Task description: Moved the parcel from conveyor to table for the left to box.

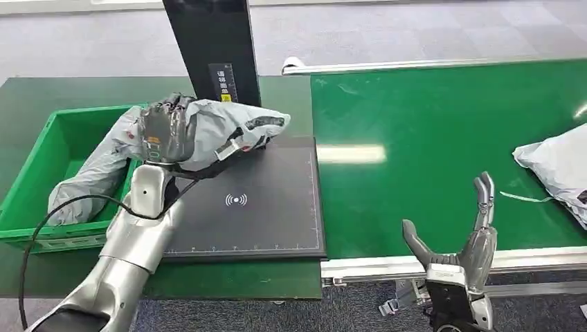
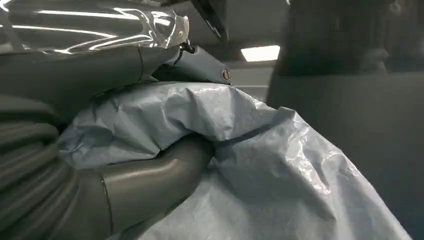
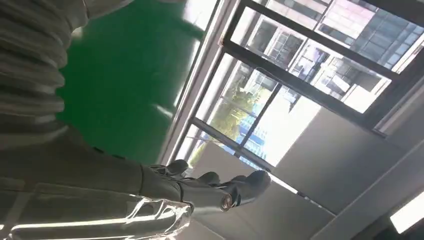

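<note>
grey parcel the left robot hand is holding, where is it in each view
Head view: the grey parcel sits left of centre, held by the left robot hand between the green crate and the black scan pad.
Left wrist view: it fills the lower middle, with the thumb pressed into it.
Right wrist view: not in it.
Shared landmark: the left robot hand on the parcel.
</note>
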{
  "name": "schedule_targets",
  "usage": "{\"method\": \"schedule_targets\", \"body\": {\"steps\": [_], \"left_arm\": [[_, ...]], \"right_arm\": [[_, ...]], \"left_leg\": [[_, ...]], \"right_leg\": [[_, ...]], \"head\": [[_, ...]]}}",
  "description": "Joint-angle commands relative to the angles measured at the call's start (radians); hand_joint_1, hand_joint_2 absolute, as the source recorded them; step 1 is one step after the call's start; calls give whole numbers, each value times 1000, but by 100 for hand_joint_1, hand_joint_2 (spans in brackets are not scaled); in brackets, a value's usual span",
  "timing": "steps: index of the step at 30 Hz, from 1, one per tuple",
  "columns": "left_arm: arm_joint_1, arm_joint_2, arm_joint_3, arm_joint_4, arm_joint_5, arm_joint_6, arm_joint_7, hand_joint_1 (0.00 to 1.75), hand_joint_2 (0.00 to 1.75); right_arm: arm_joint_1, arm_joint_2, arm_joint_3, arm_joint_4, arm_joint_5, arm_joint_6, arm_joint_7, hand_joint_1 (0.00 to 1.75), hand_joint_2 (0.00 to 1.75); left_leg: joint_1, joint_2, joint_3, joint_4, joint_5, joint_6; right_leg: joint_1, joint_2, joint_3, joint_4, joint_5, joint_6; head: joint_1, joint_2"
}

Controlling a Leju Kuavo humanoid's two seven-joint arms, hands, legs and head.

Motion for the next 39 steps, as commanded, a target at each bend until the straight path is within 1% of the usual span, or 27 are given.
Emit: {"method": "schedule_targets", "body": {"steps": [1,4,5,6,7,8,9,10,12,13,14,15,18,19,22,24,26,28,32,39], "left_arm": [[-28,34,39,-27,-4,34,-5,175,175],[-28,34,39,-27,-4,34,-5,175,175],[-18,26,52,-26,-50,34,38,175,175],[-37,54,74,-1,-72,34,86,175,175],[-52,79,104,15,-52,34,75,175,175],[-72,119,120,51,-72,34,105,175,175],[-91,173,134,80,-72,34,114,175,175],[-108,206,140,114,-72,34,116,175,175],[-145,257,168,183,-72,34,124,175,175],[-157,268,175,206,-72,34,125,175,175],[-172,292,172,234,-72,34,141,175,175],[-182,316,161,257,-72,34,162,175,175],[-195,351,155,291,-72,34,177,175,175],[-223,391,127,357,-71,34,229,175,175],[-221,414,149,354,-48,34,188,175,175],[-221,414,149,354,-48,34,188,175,175],[-233,404,174,384,-72,34,201,175,175],[-262,413,189,434,-72,34,204,175,175],[-289,438,236,470,-54,34,183,175,175],[-282,435,307,430,-69,34,165,175,175]], "right_arm": [[-1,3,-22,3,-3,-2,2,0,175],[-1,3,-22,3,-3,-2,2,0,175],[-4,3,-23,2,-2,-6,2,0,175],[10,-2,-31,-6,-2,-18,3,0,175],[27,-4,-39,-17,-10,-24,6,0,175],[47,0,-50,-29,-13,-32,5,0,175],[73,7,-61,-47,-16,-37,-1,0,175],[90,16,-70,-60,-17,-42,-5,0,175],[120,38,-90,-93,-13,-41,-11,0,175],[127,46,-97,-103,-9,-37,-10,0,175],[138,57,-105,-118,-2,-31,-7,0,175],[146,65,-113,-128,2,-24,-5,0,175],[147,71,-119,-126,0,-12,-5,0,175],[133,69,-110,-112,-3,17,-3,0,175],[114,74,-105,-95,0,17,-3,0,175],[114,74,-105,-95,0,17,-3,0,175],[110,71,-102,-88,6,16,-4,0,175],[105,67,-97,-81,8,18,-2,0,175],[101,67,-94,-74,7,12,-1,0,175],[97,59,-83,-63,4,7,5,0,175]], "left_leg": [[0,0,0,0,0,0],[-1,0,1,0,0,0],[-1,0,0,0,0,0],[-1,0,1,0,0,0],[-1,0,1,0,0,0],[-1,0,0,0,0,0],[-1,1,1,0,0,0],[0,1,2,-1,0,0],[0,4,2,0,-1,-1],[1,4,1,0,-1,-1],[0,5,2,-1,-1,-1],[1,3,1,-1,0,-1],[1,3,1,-1,0,-1],[2,3,1,-1,-1,0],[2,5,0,0,-1,0],[2,6,1,-1,-1,0],[2,3,0,-1,0,0],[1,3,1,-1,0,0],[1,3,0,0,0,0],[2,2,1,-1,0,0]], "right_leg": [[0,0,0,-1,0,0],[-1,0,1,-1,0,0],[-1,0,0,0,0,0],[-1,0,0,-1,0,0],[-1,1,1,-1,0,0],[-1,1,0,0,0,0],[0,2,0,0,0,-1],[0,2,1,-1,0,-1],[1,4,0,0,0,-1],[1,4,-1,1,0,-1],[1,5,-1,1,0,-2],[1,3,-1,1,0,-2],[2,3,-1,0,0,-2],[2,3,-1,0,0,-2],[2,5,-2,1,0,-1],[2,6,-2,0,0,-1],[2,3,-1,0,0,-1],[1,3,-1,0,0,-1],[2,4,-2,1,0,-1],[2,3,-1,-1,0,-1]], "head": [[0,0],[0,0],[0,0],[0,0],[0,0],[0,0],[0,0],[0,0],[0,0],[0,0],[0,0],[0,0],[0,0],[0,0],[0,0],[0,0],[0,0],[0,0],[1,0],[0,0]]}}
